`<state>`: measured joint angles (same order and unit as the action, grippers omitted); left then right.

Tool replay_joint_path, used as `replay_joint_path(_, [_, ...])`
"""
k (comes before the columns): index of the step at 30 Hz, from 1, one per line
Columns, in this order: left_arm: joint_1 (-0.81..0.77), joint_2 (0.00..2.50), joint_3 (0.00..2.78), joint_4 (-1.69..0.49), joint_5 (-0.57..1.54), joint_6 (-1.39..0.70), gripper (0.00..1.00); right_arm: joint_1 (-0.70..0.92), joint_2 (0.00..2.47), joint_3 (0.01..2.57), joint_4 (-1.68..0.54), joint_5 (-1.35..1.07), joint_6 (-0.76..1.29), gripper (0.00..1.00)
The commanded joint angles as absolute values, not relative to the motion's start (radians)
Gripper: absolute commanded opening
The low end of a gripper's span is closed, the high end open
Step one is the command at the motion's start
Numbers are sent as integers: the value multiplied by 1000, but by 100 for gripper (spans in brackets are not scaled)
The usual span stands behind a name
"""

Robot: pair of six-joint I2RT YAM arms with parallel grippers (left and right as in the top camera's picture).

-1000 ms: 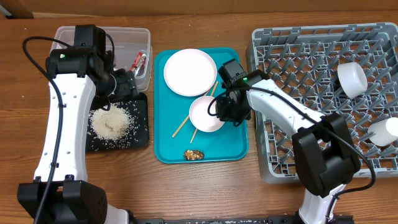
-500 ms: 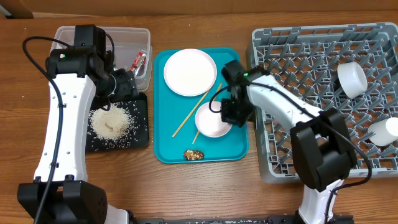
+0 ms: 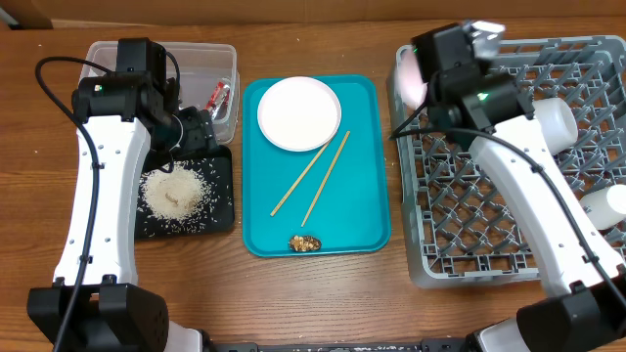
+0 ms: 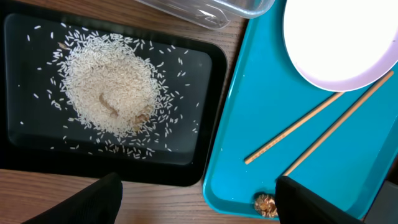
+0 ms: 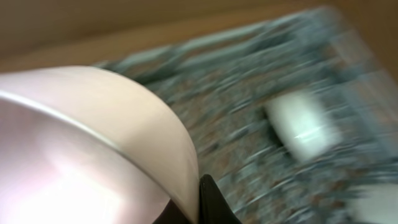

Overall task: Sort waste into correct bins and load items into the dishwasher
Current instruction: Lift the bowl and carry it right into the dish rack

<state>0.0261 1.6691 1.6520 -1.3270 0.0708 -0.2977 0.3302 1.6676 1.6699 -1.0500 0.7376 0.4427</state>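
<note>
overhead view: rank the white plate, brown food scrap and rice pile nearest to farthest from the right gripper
From the right gripper, holding a pale bowl at the dish rack's left edge:
1. white plate, top of the teal tray
2. brown food scrap, bottom of that tray
3. rice pile, on the black tray, far left

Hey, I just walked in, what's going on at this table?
Two robot arms are clearing up after a meal. The right gripper is shut on a pale bowl, holding it at the left edge of the grey dish rack, which already holds a white cup. The left gripper hangs open by the black tray of rice, holding nothing. A white plate, two chopsticks and a brown food scrap lie on the teal tray.
</note>
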Motion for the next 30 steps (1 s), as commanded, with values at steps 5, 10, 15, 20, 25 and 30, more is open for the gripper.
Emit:
replay_joint_path(5, [19, 1660, 1663, -1317, 70, -314, 81, 134, 1720, 1675, -845, 1214, 437, 4])
replay_joint_path(10, [19, 1660, 1663, -1316, 70, -314, 81, 20, 1810, 1675, -663, 1222, 321, 4])
replay_joint_path(15, [19, 1660, 1663, -1316, 71, -315, 82, -15, 1910, 1675, -545, 1220, 231, 4])
replay_joint_path(20, [19, 1660, 1663, -1316, 71, -315, 83, -15, 2031, 1675, -452, 1219, 147, 4])
replay_joint_path(25, [19, 1660, 1663, -1315, 71, -315, 84, -14, 2144, 1674, -484, 1225, 148, 4])
replay_joint_path(30, [19, 1660, 1663, -1308, 72, -319, 84, 23, 2170, 1671, -539, 1226, 186, 4])
